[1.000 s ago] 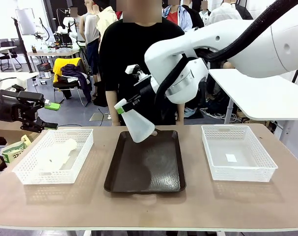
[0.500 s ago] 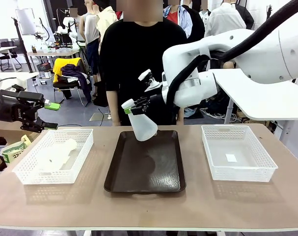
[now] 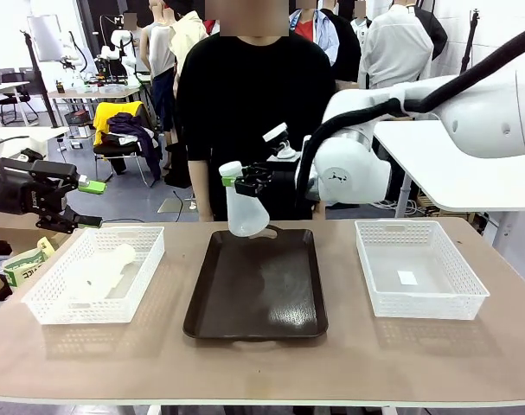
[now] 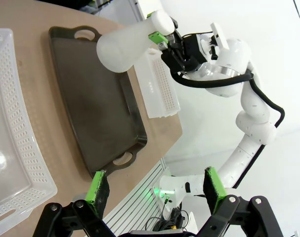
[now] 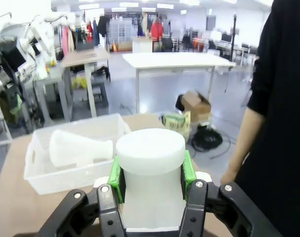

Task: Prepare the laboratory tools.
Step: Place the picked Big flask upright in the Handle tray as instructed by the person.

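My right gripper (image 3: pixel 237 181) is shut on the neck of a translucent whitish conical flask (image 3: pixel 246 216) and holds it nearly upright over the far end of the dark brown tray (image 3: pixel 258 294). In the right wrist view the green pads (image 5: pixel 115 178) clamp the flask's neck (image 5: pixel 150 158). A second flask (image 3: pixel 102 272) lies on its side in the left white basket (image 3: pixel 46 298), also seen as the flask (image 5: pixel 78 147) in the basket (image 5: pixel 70 175). My left gripper (image 3: pixel 79 201) hangs open above the table's left end, its fingers (image 4: pixel 98 190) empty.
A white mesh basket (image 3: pixel 418 294) holding a small slip stands right of the tray. A person in black stands at the far side behind the tray. A white table (image 3: pixel 452 164) is behind my right arm. The near half of the table is bare.
My right arm has drawn back to the right and turned the held flask from tilted to nearly upright, carrying it toward the tray's far end. The left arm has not moved.
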Robot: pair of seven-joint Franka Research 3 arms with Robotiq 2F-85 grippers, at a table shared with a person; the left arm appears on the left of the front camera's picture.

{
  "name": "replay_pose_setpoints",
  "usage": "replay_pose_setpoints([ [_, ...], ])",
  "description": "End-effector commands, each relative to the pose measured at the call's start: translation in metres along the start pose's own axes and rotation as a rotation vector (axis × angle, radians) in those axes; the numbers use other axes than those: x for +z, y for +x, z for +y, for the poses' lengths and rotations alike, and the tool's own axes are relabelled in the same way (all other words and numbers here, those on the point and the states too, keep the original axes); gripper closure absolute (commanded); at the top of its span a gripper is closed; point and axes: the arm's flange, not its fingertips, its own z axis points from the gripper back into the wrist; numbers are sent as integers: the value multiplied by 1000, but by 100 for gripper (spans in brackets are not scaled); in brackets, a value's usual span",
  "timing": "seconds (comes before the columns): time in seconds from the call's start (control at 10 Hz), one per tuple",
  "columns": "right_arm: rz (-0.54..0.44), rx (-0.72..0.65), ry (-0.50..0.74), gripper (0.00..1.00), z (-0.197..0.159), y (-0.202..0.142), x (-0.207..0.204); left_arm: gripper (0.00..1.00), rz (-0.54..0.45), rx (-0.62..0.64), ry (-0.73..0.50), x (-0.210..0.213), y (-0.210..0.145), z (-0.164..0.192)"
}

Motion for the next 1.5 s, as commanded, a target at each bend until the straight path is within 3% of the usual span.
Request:
replay_pose_setpoints([
  [0.0, -116, -27, 14, 100, 24, -20, 13, 0, -9, 3, -17, 1, 1, -1],
  [0.8, -130, -109, 89, 100, 32, -46, -3, 0, -9, 3, -17, 1, 1, -1],
  [1.4, -133, -139, 66, 100, 16, -64, 0, 0, -9, 3, -17, 1, 1, -1],
])
